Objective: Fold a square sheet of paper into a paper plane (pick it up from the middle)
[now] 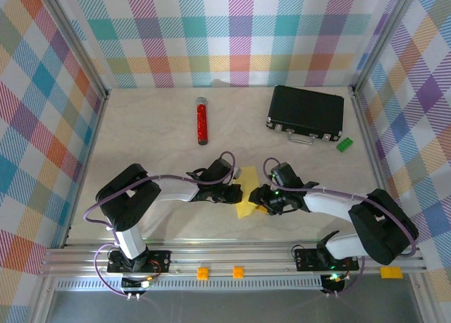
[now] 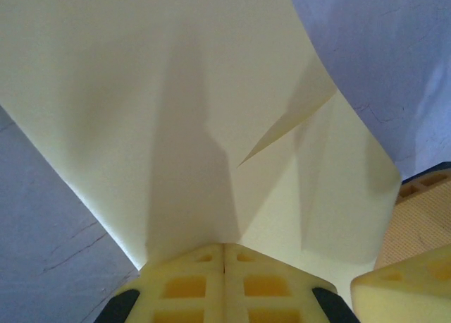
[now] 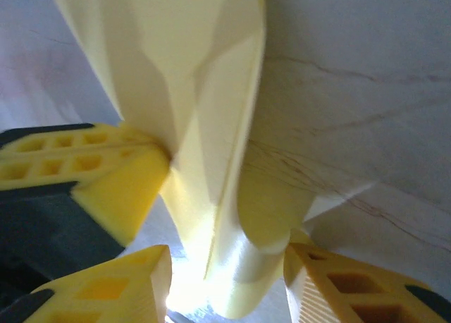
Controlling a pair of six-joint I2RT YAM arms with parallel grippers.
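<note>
Lying between both arms, the thin yellow creased sheet of paper (image 1: 246, 210) runs lengthwise near-to-far. The left gripper (image 2: 224, 256) pinches it closed; the right gripper (image 3: 225, 266) straddles it, fingers apart. Its far end is plain to see.

Paper (image 1: 246, 209): bright yellow | tube (image 1: 202, 122): red | case (image 1: 306, 111): black | block (image 1: 345, 144): green | walls (image 1: 232, 34): pastel plaid, teal-orange-purple-yellow | tabletop (image 1: 155, 139): pale veined marble | arms (image 1: 130, 199): black and white

Paper (image 1: 246, 209) lies between left claw (image 1: 235, 194) and right claw (image 1: 262, 204), case (image 1: 306, 111) behind.
</note>
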